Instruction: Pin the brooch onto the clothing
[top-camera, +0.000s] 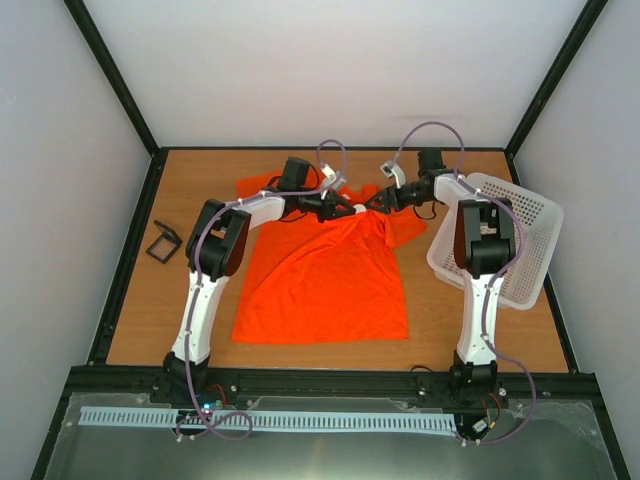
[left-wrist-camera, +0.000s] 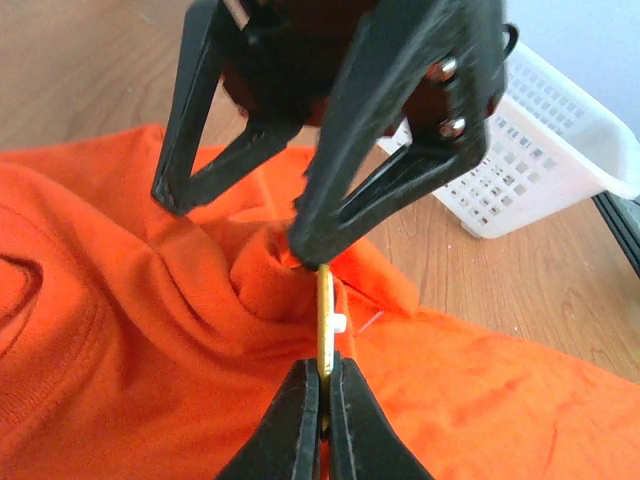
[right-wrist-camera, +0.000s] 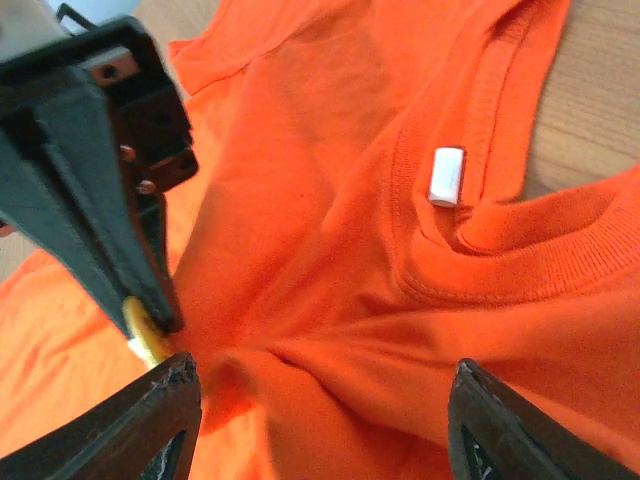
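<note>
Closed tight, the left fingers (left-wrist-camera: 292, 425) at the bottom centre of the left wrist view clamp the brooch (left-wrist-camera: 325, 318) edge-on, so it stands upright as a thin golden rim against a raised fold of the T-shirt (left-wrist-camera: 120, 330). Above it the right fingers (left-wrist-camera: 390, 170) stand spread apart and grip nothing. One tip rests at the top of the brooch where the cloth bunches, and the other hangs above the fabric further left. In the overhead view this meeting point sits at the upper middle, near the neckline, with the white basket (top-camera: 530, 205) at the right. To do this step well, I judge the left fingers should hold the disc steady and square to the fold, since loose cloth is likely to slide away rather than take the fastening. The right fingers should close on the fold just beside the brooch, not on the disc itself. The shirt is soft, matte orange knit with a ribbed collar and a small white label (right-wrist-camera: 446, 175). The brooch looks hard and shiny, and the basket is rigid perforated plastic on a wood-grain tabletop (left-wrist-camera: 500, 280).
</note>
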